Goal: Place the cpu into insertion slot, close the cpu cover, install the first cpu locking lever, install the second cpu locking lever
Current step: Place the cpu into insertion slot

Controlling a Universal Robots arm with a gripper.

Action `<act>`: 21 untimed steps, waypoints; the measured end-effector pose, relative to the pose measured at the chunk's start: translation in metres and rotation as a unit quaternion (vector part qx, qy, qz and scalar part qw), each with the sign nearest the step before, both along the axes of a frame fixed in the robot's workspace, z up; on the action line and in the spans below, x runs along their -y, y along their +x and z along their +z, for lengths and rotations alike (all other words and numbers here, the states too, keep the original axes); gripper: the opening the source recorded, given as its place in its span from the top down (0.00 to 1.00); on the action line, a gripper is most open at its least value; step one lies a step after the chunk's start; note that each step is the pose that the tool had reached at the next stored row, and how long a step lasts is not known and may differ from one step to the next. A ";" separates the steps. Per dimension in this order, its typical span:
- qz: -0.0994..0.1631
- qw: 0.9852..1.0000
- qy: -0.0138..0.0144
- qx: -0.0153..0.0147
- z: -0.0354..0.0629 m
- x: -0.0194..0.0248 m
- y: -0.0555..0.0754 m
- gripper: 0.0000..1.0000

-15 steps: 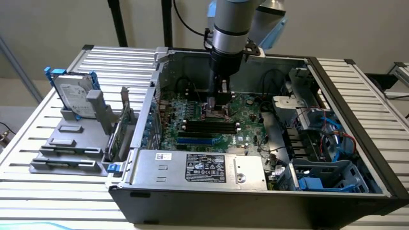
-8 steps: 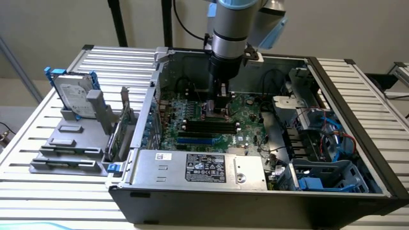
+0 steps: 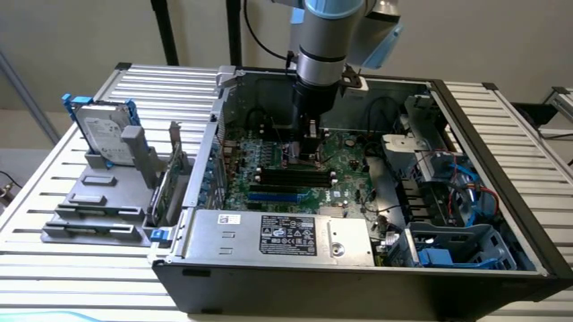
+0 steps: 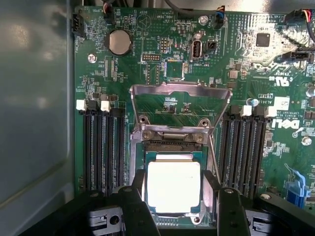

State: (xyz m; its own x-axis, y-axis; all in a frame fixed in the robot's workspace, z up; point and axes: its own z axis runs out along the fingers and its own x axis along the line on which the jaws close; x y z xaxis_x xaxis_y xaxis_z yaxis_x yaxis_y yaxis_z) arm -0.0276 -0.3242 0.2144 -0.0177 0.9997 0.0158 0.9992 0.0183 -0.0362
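fingers (image 4: pixel 136 192): spread wide, one black pad on each side of the cpu (image 4: pixel 173 189), snug against two opposite edges, so they're pinching it by the sides

gripper (image 4: pixel 175 181): way down inside the case (image 3: pixel 358 292), right over the board (image 4: pixel 162 59); in the exterior view it sits upper middle of the frame

cpu: pale metal face up, held just above the slot (image 4: pixel 172 145), looks level

cover (image 4: pixel 179 90): open, swung back off the slot on the side away from the fingers, and you can see green board through its window

memory slots (image 4: pixel 103 147): long black banks flanking the slot on both sides

coin battery (image 4: pixel 118 42): round and silvery, on the board out past the open cover, well apart from the slot

arm (image 3: pixel 327 40): drops straight down from the top middle of the exterior view into the case

power supply (image 3: pixel 278 235): grey box with a label sticker, lower middle of the exterior view, along the case's near edge

drive cage (image 3: pixel 457 248): blue-grey plastic, lower corner at the exterior view's right, inside the case

hard drive (image 3: pixel 100 131): in a blue bracket, propped upright in a grey holder (image 3: pixel 90 208) outside the case, at the exterior view's left

table (image 3: pixel 45 268): pale slats, with the case and the holder sitting on it
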 end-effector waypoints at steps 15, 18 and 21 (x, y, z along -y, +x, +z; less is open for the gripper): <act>-0.014 1.000 -0.003 -0.004 -0.0091 0.0000 0.000 0.45; -0.016 1.000 -0.005 -0.003 -0.0105 0.0000 0.000 0.45; -0.019 1.000 -0.008 -0.003 -0.0119 0.0000 0.000 0.45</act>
